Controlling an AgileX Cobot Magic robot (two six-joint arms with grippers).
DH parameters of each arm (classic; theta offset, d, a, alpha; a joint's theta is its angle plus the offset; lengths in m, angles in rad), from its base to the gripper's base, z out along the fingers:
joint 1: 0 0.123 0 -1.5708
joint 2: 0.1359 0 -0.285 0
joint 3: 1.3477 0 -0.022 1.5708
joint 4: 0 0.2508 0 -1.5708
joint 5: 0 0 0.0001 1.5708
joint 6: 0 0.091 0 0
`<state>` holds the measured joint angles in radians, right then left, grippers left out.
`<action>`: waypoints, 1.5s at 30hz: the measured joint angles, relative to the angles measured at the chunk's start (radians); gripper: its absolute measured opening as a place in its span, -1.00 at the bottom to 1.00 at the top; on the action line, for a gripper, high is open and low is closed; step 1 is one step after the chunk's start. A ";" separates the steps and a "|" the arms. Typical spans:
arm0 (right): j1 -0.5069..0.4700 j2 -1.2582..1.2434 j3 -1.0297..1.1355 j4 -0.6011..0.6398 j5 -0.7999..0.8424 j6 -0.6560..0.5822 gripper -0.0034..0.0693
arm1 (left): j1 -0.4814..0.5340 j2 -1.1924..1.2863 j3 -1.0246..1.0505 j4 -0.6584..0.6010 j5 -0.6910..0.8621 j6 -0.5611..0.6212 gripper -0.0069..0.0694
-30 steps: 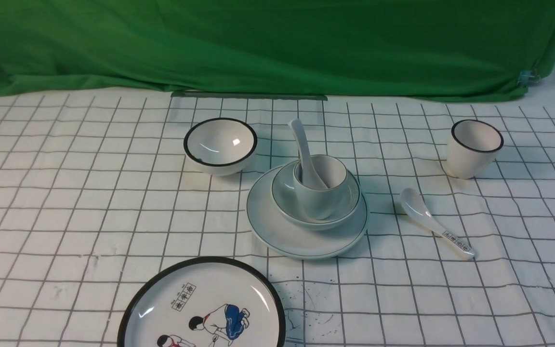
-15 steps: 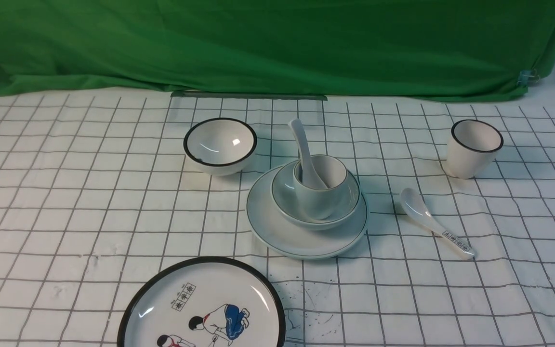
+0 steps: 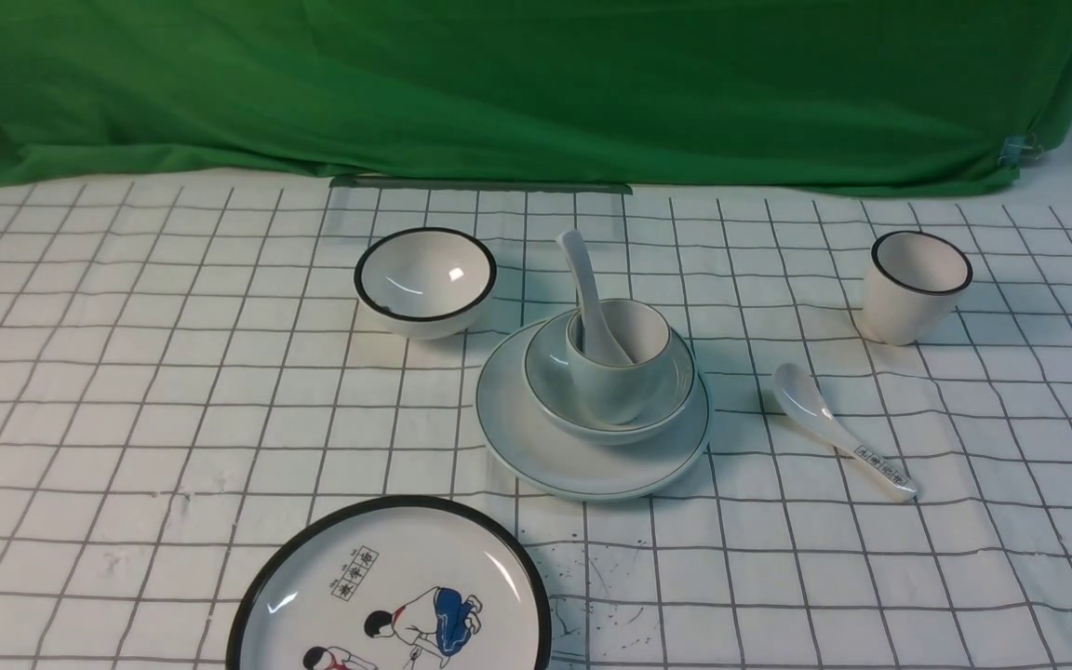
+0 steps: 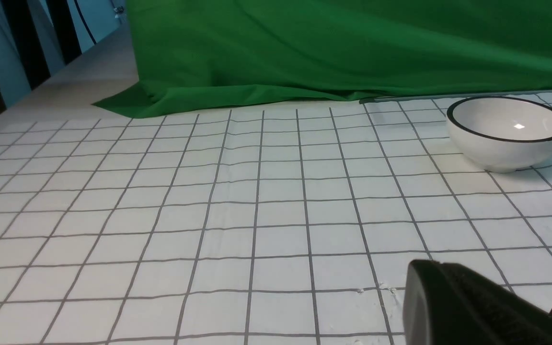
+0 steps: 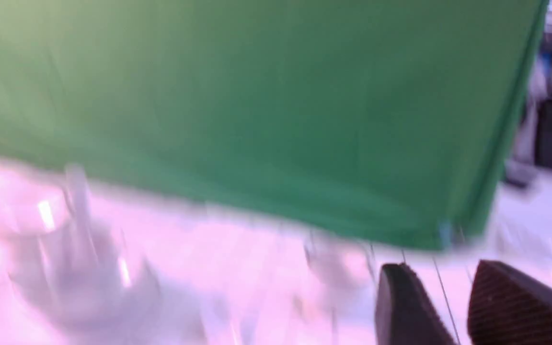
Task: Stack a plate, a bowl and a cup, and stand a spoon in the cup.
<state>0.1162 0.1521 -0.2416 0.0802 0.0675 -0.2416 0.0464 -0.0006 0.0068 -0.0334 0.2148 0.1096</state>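
In the front view the pale plate (image 3: 536, 451) lies at the table's middle with the shallow bowl (image 3: 547, 377) on it. The tapered cup (image 3: 615, 386) stands in the bowl. The plain white spoon (image 3: 582, 270) stands in the cup, handle leaning up and to the back left. Neither gripper is near the stack in the front view. In the left wrist view my left gripper (image 4: 422, 269) is shut and empty, well above the checked cloth. The right wrist view is blurred; my right gripper (image 5: 443, 268) is open there with nothing between its fingers.
A black-rimmed bowl (image 3: 425, 279) sits to the back left of the stack, also seen as the black-rimmed bowl (image 4: 508, 132). A black-rimmed cup (image 3: 917, 284) stands at the back right, a printed spoon (image 3: 838, 428) lies right of the stack, a cartoon plate (image 3: 392, 596) at the front. A green cloth (image 3: 536, 84) hangs behind.
A dark sliver at the front view's left edge has almost slipped out of frame. The stack and the other tableware have not moved.
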 joint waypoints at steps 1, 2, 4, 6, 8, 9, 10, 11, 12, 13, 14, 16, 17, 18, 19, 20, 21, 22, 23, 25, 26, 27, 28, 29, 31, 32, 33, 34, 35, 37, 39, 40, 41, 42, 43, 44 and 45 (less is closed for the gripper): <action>-0.005 0.000 0.011 0.000 0.007 -0.009 -0.22 | 0.000 0.000 0.000 0.000 0.000 0.000 -0.82; -0.052 0.000 0.062 0.000 0.047 -0.037 -0.22 | 0.002 0.000 0.000 0.000 0.000 0.000 -0.82; -0.076 -0.006 0.100 -0.001 0.056 -0.046 -0.22 | 0.002 0.000 0.000 0.000 0.000 0.000 -0.82; -0.133 -0.054 0.217 -0.001 0.084 -0.056 -0.22 | 0.002 0.000 0.000 0.000 0.000 0.000 -0.82; -0.151 -0.101 0.241 -0.002 0.145 -0.059 -0.22 | 0.002 0.000 0.000 0.000 0.000 0.000 -0.82; -0.153 -0.126 0.247 -0.002 0.170 -0.064 -0.22 | 0.002 -0.001 0.000 0.000 0.000 0.000 -0.82; -0.153 -0.141 0.249 -0.002 0.194 -0.064 -0.22 | 0.002 -0.001 0.000 0.000 0.000 0.000 -0.82; -0.149 -0.148 0.249 -0.002 0.202 -0.064 -0.22 | 0.002 -0.001 0.000 0.000 -0.008 0.000 -0.82; -0.143 -0.149 0.249 -0.001 0.206 -0.064 -0.22 | 0.002 -0.001 0.000 0.000 -0.006 0.000 -0.82; -0.142 -0.149 0.249 -0.001 0.206 -0.064 -0.22 | 0.002 -0.001 0.000 0.000 -0.006 0.000 -0.82; -0.134 -0.150 0.249 -0.001 0.207 -0.064 -0.22 | 0.002 -0.001 0.000 0.001 -0.007 0.000 -0.82; -0.131 -0.150 0.249 -0.001 0.206 -0.064 -0.22 | 0.002 -0.001 0.000 0.001 -0.007 0.000 -0.82; -0.132 -0.150 0.249 -0.001 0.207 -0.064 -0.22 | 0.002 -0.001 0.000 0.001 -0.007 0.000 -0.82; -0.132 -0.150 0.249 -0.001 0.206 -0.064 -0.22 | 0.002 -0.001 0.000 0.004 -0.007 0.003 -0.82; -0.132 -0.150 0.249 -0.001 0.206 -0.064 -0.22 | 0.002 -0.001 0.000 0.004 -0.007 0.003 -0.82; -0.132 -0.150 0.249 -0.001 0.206 -0.063 -0.22 | 0.002 -0.001 0.000 0.004 -0.007 0.003 -0.82; -0.132 -0.150 0.249 -0.001 0.206 -0.063 -0.22 | 0.002 -0.001 0.000 0.004 -0.007 0.003 -0.82; -0.132 -0.150 0.249 -0.001 0.206 -0.063 -0.22 | 0.002 -0.001 0.000 0.004 -0.007 0.003 -0.82; -0.132 -0.150 0.249 -0.001 0.206 -0.063 -0.22 | 0.002 -0.001 0.000 0.004 -0.007 0.003 -0.82; -0.132 -0.150 0.249 -0.001 0.206 -0.063 -0.22 | 0.002 -0.001 0.000 0.004 -0.007 0.003 -0.82; -0.132 -0.150 0.249 -0.001 0.206 -0.063 -0.22 | 0.002 -0.001 0.000 0.004 -0.007 0.003 -0.82; -0.132 -0.150 0.249 -0.001 0.206 -0.063 -0.22 | 0.002 -0.001 0.000 0.004 -0.007 0.003 -0.82; -0.132 -0.150 0.249 -0.001 0.206 -0.063 -0.22 | 0.003 -0.001 0.000 0.004 -0.007 0.003 -0.82; -0.132 -0.150 0.249 -0.001 0.206 -0.063 -0.22 | 0.003 -0.001 0.000 0.004 -0.007 0.003 -0.82; -0.132 -0.150 0.249 -0.001 0.206 -0.063 -0.22 | 0.003 -0.001 0.000 0.004 -0.007 0.003 -0.82; -0.132 -0.150 0.249 -0.001 0.206 -0.063 -0.22 | 0.003 -0.001 0.000 0.004 -0.007 0.003 -0.82; -0.132 -0.150 0.249 -0.001 0.206 -0.063 -0.22 | 0.003 -0.001 0.000 0.004 -0.007 0.003 -0.82; -0.132 -0.150 0.249 -0.001 0.206 -0.063 -0.22 | 0.003 -0.001 0.000 0.004 -0.007 0.003 -0.82; -0.132 -0.150 0.249 -0.001 0.206 -0.063 -0.22 | 0.003 -0.001 0.000 0.004 -0.007 0.003 -0.82; -0.132 -0.150 0.249 -0.001 0.206 -0.063 -0.22 | 0.003 -0.001 0.000 0.004 -0.007 0.003 -0.82; -0.132 -0.150 0.249 -0.001 0.206 -0.063 -0.22 | 0.003 -0.001 0.000 0.004 -0.007 0.003 -0.82; -0.132 -0.150 0.249 -0.001 0.206 -0.063 -0.22 | 0.003 -0.001 0.000 0.004 -0.007 0.003 -0.82; -0.132 -0.150 0.249 -0.001 0.206 -0.063 -0.22 | 0.003 -0.001 0.000 0.004 -0.007 0.003 -0.82; -0.132 -0.150 0.249 -0.001 0.206 -0.063 -0.22 | 0.003 -0.001 0.000 0.004 -0.007 0.003 -0.82; -0.132 -0.150 0.249 -0.001 0.206 -0.063 -0.22 | 0.003 -0.001 0.000 0.004 -0.007 0.003 -0.82; -0.132 -0.150 0.249 -0.001 0.206 -0.063 -0.22 | 0.003 -0.001 0.000 0.004 -0.007 0.003 -0.82; -0.132 -0.150 0.249 -0.001 0.206 -0.063 -0.22 | 0.003 -0.001 0.000 0.004 -0.007 0.003 -0.82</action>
<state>-0.0154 0.0019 0.0074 0.0797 0.2733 -0.3049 0.0491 -0.0019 0.0068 -0.0291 0.2073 0.1127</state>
